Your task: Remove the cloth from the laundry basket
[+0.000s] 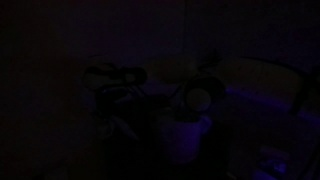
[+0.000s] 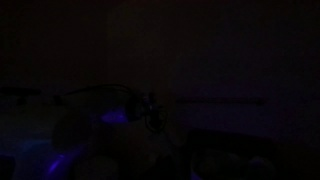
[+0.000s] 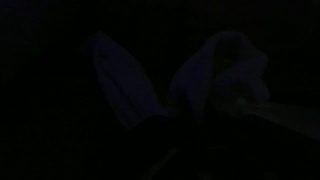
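All views are very dark. In an exterior view a pale bucket-shaped laundry basket (image 1: 181,138) stands near the middle, with a dim rounded shape at its rim that I cannot identify. Dark arm parts show to its upper left; the gripper itself cannot be made out there. In the wrist view, faint pale folds that look like cloth (image 3: 222,72) lie ahead, with another pale fold to the left. The fingers are lost in the dark, so their state cannot be told.
A dim yellowish surface (image 1: 262,82) lies at the right rear. In an exterior view a dark upright shape (image 2: 152,116) stands near a faint blue glow (image 2: 110,119). Nothing else can be made out.
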Robot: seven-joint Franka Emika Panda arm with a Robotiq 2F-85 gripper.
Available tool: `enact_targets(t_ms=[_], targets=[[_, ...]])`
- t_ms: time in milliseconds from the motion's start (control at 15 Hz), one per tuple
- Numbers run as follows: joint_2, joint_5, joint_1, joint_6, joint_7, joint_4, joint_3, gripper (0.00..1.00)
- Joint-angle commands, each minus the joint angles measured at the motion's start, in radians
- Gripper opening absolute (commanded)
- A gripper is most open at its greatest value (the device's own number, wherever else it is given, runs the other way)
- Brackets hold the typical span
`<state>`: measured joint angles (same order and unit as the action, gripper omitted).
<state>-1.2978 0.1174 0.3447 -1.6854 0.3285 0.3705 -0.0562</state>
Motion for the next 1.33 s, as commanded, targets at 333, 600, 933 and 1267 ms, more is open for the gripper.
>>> enact_targets(t_ms=[333,600,933,1267], targets=[[-0.007,0.081,0.165,-0.039,-0.249,0.005,-0.019,0.09],[-0.037,0.052,0.16,0.04,-0.266,0.009,0.001,0.08],[-0.081,0.021,0.083,0.123,-0.232,-0.009,0.015,0.58],[-0.063,-0.021,-0.019,0.117,-0.212,0.009,0.037,0.89]])
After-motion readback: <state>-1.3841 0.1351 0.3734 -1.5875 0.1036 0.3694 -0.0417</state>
